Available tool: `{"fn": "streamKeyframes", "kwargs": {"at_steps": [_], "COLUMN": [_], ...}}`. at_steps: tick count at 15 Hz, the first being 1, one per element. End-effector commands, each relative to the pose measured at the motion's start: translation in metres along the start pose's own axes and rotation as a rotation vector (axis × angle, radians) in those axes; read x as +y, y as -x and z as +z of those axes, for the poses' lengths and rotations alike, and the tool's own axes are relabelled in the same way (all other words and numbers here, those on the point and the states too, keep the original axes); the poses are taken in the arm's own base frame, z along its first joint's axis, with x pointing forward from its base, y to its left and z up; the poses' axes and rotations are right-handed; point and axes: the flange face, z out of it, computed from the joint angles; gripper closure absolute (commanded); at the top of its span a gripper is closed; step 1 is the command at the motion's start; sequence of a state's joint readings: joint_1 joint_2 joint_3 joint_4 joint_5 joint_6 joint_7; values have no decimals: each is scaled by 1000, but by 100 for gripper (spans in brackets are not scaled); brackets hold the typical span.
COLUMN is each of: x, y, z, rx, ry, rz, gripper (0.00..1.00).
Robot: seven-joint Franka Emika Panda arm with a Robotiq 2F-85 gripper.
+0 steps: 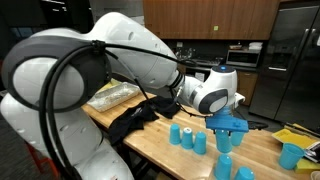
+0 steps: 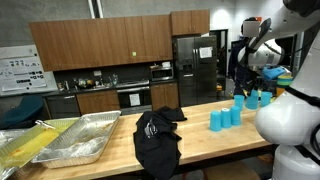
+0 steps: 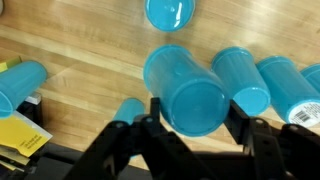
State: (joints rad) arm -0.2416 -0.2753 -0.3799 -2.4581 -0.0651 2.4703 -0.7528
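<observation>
From where I stand, the hand (image 3: 193, 122) is clenched on a blue cup (image 3: 182, 85). In the wrist view its two dark fingers (image 3: 150, 118) press against the cup's sides, one on each side. The cup is tipped so that its round end faces the camera. It looks bigger and nearer than the cups around it, so it seems to be off the tabletop (image 3: 80, 60).

In an exterior view the hand (image 1: 228, 126) hangs over the far end of the tabletop (image 1: 160, 150), with the blue of the cup (image 1: 228, 121) showing at its tip. One more cup (image 1: 225, 141) stands right under it.

Other cups (image 3: 262, 82) stand close on the wood. In the wrist view two are just beside the held one, one (image 3: 170, 12) is above it with its closed base to the camera, and one (image 3: 20, 85) is well off to the side near a yellow paper (image 3: 20, 135). A row of three (image 1: 187, 138) stands apart from the hand, toward the black cloth (image 1: 135, 120).

In an exterior view the same row (image 2: 225, 118) stands in the middle of the tabletop (image 2: 200, 142). The cloth (image 2: 157, 140) is heaped beside it, and foil trays (image 2: 85, 140) lie beyond the cloth. From that side the hand is too small and too far off for me to make out its grip.
</observation>
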Motion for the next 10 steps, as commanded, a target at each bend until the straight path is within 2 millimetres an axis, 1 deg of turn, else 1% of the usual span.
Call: {"fn": "streamKeyframes", "kwargs": {"at_steps": [1,5,10], "x": [5,5,9], "y": [0,-5,-8], "z": [14,32,67], "rx": [22,37,45], "ry": [21,43,54], "rz": [21,20,64], "gripper": [62,62,62]}}
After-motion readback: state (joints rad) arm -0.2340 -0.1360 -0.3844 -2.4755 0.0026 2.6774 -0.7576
